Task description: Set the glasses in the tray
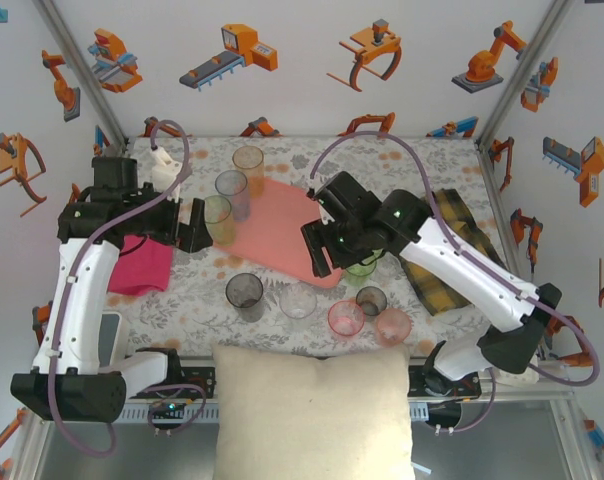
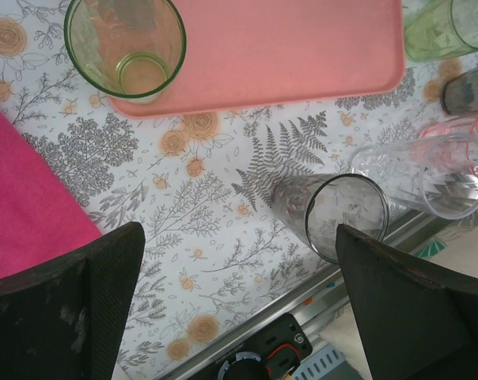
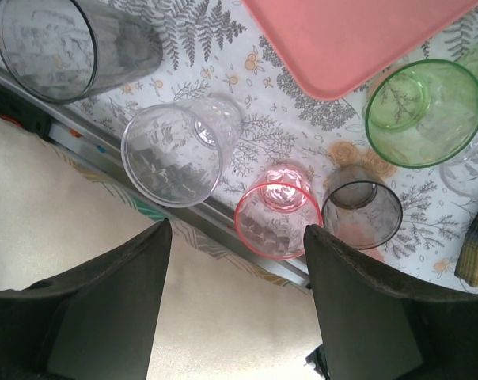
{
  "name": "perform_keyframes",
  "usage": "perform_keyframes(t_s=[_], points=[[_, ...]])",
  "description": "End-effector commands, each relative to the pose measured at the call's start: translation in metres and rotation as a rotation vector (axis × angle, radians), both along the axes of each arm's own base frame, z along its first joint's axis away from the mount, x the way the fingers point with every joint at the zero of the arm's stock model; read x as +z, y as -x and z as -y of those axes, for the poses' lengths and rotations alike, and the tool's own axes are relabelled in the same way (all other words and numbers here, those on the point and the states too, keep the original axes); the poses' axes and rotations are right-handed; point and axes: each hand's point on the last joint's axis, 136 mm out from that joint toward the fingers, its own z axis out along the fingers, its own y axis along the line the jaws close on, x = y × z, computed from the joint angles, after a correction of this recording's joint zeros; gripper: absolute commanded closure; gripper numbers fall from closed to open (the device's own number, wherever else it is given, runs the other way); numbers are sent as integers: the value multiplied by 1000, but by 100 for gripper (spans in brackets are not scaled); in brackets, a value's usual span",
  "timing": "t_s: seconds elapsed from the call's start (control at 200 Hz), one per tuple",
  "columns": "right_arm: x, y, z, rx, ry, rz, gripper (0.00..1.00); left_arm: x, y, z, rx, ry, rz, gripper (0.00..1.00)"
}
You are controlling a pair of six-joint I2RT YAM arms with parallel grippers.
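The salmon-pink tray [image 1: 282, 225] lies mid-table with glasses standing on its left end. A greenish glass [image 2: 127, 47] stands at its left corner. My left gripper [image 1: 194, 225] hovers there, open, with nothing between its fingers [image 2: 65, 309]. My right gripper [image 1: 317, 250] is open and empty over the tray's right end, next to a green glass [image 3: 421, 111]. Along the front stand a smoky grey glass [image 1: 245, 293], a clear one [image 1: 298, 300], a pink one [image 3: 277, 214] and a small smoky one [image 3: 362, 210]. An amber glass [image 1: 248, 160] and a grey one [image 1: 231, 188] stand behind the greenish one.
A magenta cloth [image 1: 142, 265] lies at the left and a yellow-black plaid cloth [image 1: 457, 250] at the right. A cream cushion [image 1: 317, 410] sits past the table's front edge. Another pink glass [image 1: 392, 325] stands at the front right.
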Motion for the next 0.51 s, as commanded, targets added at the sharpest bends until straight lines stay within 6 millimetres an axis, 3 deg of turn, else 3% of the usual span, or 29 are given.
perform_keyframes(t_s=[0.0, 0.501], points=[[12, 8, -4, 18, -87, -5, 37, 6, 3, 3, -21, 41, -14, 0], [-40, 0, -32, 12, -89, -33, 42, 7, -1, 2, -12, 58, 0, 0]])
